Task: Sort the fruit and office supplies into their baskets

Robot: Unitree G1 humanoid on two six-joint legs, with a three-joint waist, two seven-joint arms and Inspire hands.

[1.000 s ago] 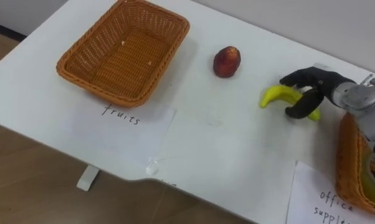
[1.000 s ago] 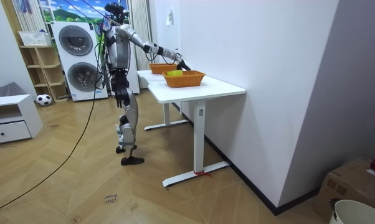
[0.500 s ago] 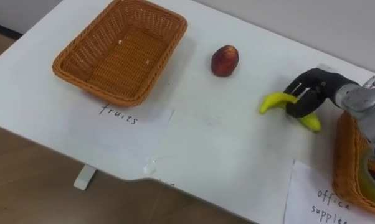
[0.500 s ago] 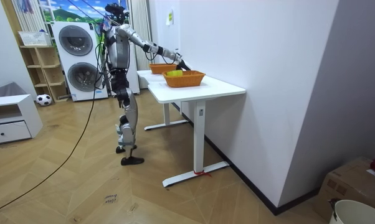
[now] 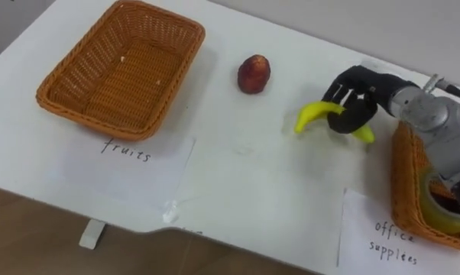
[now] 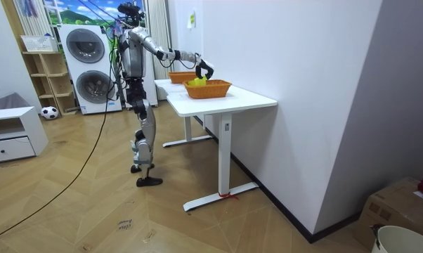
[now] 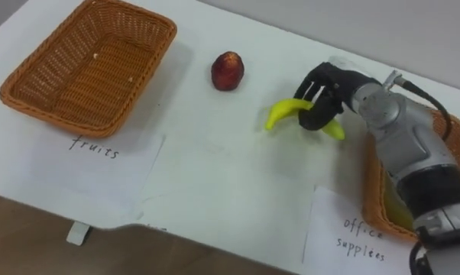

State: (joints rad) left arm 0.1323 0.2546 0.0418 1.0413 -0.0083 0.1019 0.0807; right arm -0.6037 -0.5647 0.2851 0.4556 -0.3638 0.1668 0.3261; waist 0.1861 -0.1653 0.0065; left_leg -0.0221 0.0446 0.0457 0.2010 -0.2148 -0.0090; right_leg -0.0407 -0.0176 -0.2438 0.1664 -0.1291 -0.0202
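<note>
A: R hand [image 5: 361,93], state?
B: Fingers are curled round the mid of the banana [image 5: 312,114], both ends left free. Banana is held over the table [image 5: 245,179], just beside the office basket [image 5: 402,179]. Whether it's lifted clear can't be told
A: Why gripped there?
B: Judged: mid grip is chosen so it's balanced for the carry. It's on the wrong side, so a long reach across to the fruit basket [image 5: 92,118] is needed
A: Containers?
B: Fruit basket, far left, is seen empty, w/ a paper label [image 5: 138,164] laid in front. A yellow roll-like item [image 5: 444,220] is seen in the office basket, rest is hidden by the arm. Red fruit [image 5: 254,74] is left loose btw fruit basket and banana, apart from both, not yet sorted
</note>
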